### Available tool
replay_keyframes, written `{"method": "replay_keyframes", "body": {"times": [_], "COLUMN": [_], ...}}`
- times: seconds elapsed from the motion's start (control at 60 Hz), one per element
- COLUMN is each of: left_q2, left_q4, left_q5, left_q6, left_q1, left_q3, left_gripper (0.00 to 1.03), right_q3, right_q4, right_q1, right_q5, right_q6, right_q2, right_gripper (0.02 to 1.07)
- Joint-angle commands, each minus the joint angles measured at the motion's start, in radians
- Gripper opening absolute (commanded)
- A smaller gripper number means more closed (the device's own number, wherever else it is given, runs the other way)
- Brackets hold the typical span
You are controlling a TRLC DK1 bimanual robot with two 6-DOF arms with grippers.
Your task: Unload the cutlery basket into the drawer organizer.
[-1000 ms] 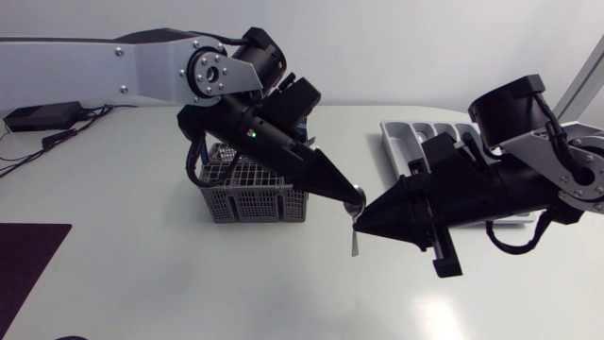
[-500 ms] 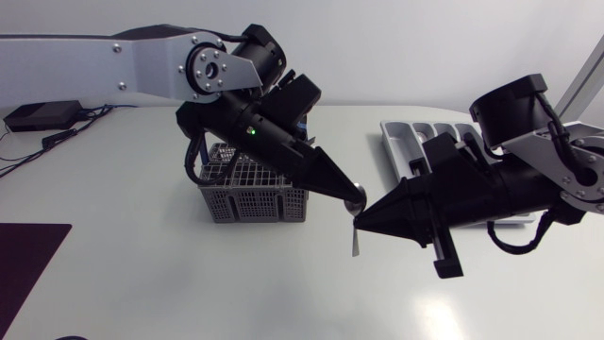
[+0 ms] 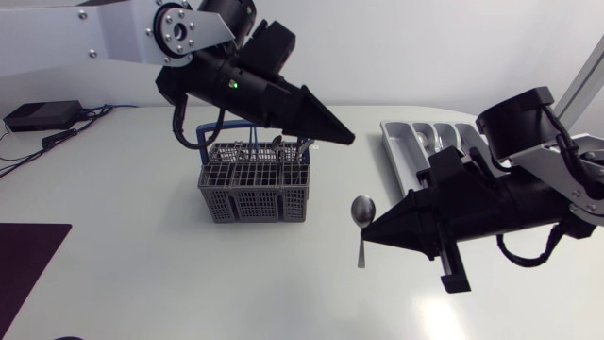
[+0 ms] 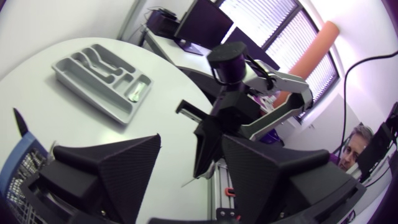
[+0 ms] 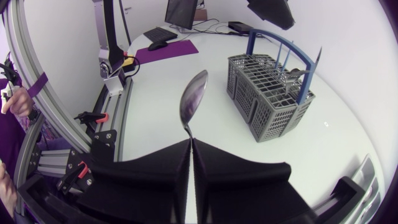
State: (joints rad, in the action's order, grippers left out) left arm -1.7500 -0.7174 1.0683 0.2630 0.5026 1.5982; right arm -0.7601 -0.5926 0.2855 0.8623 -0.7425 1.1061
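My right gripper (image 3: 370, 229) is shut on the handle of a silver spoon (image 3: 361, 212), which hangs bowl up over the table in front of the grey cutlery basket (image 3: 253, 185). In the right wrist view the spoon (image 5: 192, 99) rises from the closed fingertips of that gripper (image 5: 189, 143), with the basket (image 5: 267, 93) ahead. My left gripper (image 3: 342, 137) hovers above the basket's right end, empty. Its fingers stand apart in the left wrist view (image 4: 191, 143). The grey drawer organizer (image 3: 393, 151) lies at the back right, also seen in the left wrist view (image 4: 74, 74).
More cutlery (image 5: 292, 73) stands in the basket under its blue handle (image 5: 283, 46). Some pieces lie in the organizer compartments. A purple mat (image 3: 24, 264) is at the front left, and a black box (image 3: 38, 115) with cables is at the back left.
My left gripper has let go of the spoon, opened and lifted up and back over the basket. The right gripper has closed on the spoon and keeps it, a little lower.
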Motion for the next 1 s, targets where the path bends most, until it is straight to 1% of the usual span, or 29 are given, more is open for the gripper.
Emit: {"method": "replay_keyframes", "body": {"times": [0.0, 0.067, 0.1, 0.167, 0.183, 0.217, 0.283, 0.333, 0.383, 0.45, 0.517, 0.617, 0.65, 0.7, 0.783, 0.833, 0.917, 0.983], "left_q2": [0.046, 0.081, 0.103, 0.141, 0.149, 0.158, 0.161, 0.159, 0.159, 0.145, 0.126, 0.086, 0.072, 0.06, 0.049, 0.046, 0.041, 0.032], "left_q4": [0.079, 0.136, 0.164, 0.239, 0.254, 0.26, 0.262, 0.262, 0.265, 0.263, 0.263, 0.262, 0.26, 0.256, 0.253, 0.253, 0.253, 0.253], "left_q5": [-0.071, -0.153, -0.211, -0.272, -0.307, -0.381, -0.458, -0.538, -0.574, -0.648, -0.692, -0.751, -0.778, -0.797, -0.854, -0.872, -0.904, -0.907], "left_q6": [-0.134, -0.173, -0.174, -0.203, -0.206, -0.205, -0.197, -0.191, -0.191, -0.202, -0.22, -0.231, -0.231, -0.231, -0.231, -0.229, -0.231, -0.231], "left_q1": [-0.027, -0.038, -0.038, -0.042, -0.039, -0.033, -0.015, 0.005, 0.017, 0.034, 0.04, 0.045, 0.048, 0.054, 0.071, 0.074, 0.077, 0.076], "left_q3": [0.009, -0.023, -0.046, -0.109, -0.123, -0.141, -0.162, -0.179, -0.187, -0.188, -0.181, -0.169, -0.164, -0.161, -0.162, -0.164, -0.164, -0.164], "left_gripper": [0.96, 0.96, 0.96, 0.96, 0.96, 0.96, 0.97, 0.98, 0.98, 0.98, 0.98, 0.98, 0.98, 0.98, 0.98, 0.98, 0.98, 0.98], "right_q3": [0.027, 0.025, 0.025, 0.022, 0.022, 0.024, 0.025, 0.031, 0.035, 0.03, 0.024, 0.025, 0.025, 0.033, 0.053, 0.061, 0.042, 0.038], "right_q4": [-0.027, -0.035, -0.035, -0.03, -0.026, -0.018, 0.011, 0.057, 0.1, 0.168, 0.229, 0.363, 0.39, 0.442, 0.563, 0.645, 0.691, 0.76], "right_q1": [-0.052, -0.114, -0.16, -0.25, -0.275, -0.325, -0.399, -0.46, -0.511, -0.582, -0.635, -0.691, -0.701, -0.712, -0.738, -0.753, -0.778, -0.784], "right_q5": [-0.008, -0.02, -0.031, -0.045, -0.049, -0.057, -0.072, -0.092, -0.109, -0.126, -0.141, -0.186, -0.2, -0.232, -0.278, -0.307, -0.336, -0.378], "right_q6": [-0.057, -0.092, -0.116, -0.172, -0.186, -0.218, -0.253, -0.279, -0.301, -0.322, -0.351, -0.373, -0.383, -0.408, -0.429, -0.439, -0.465, -0.469], "right_q2": [-0.025, -0.026, -0.025, -0.008, -0.003, 0.008, 0.026, 0.041, 0.061, 0.101, 0.149, 0.241, 0.268, 0.308, 0.376, 0.422, 0.492, 0.54], "right_gripper": [0.08, 0.08, 0.08, 0.08, 0.08, 0.08, 0.08, 0.08, 0.08, 0.08, 0.08, 0.08, 0.08, 0.08, 0.08, 0.08, 0.08, 0.08]}}
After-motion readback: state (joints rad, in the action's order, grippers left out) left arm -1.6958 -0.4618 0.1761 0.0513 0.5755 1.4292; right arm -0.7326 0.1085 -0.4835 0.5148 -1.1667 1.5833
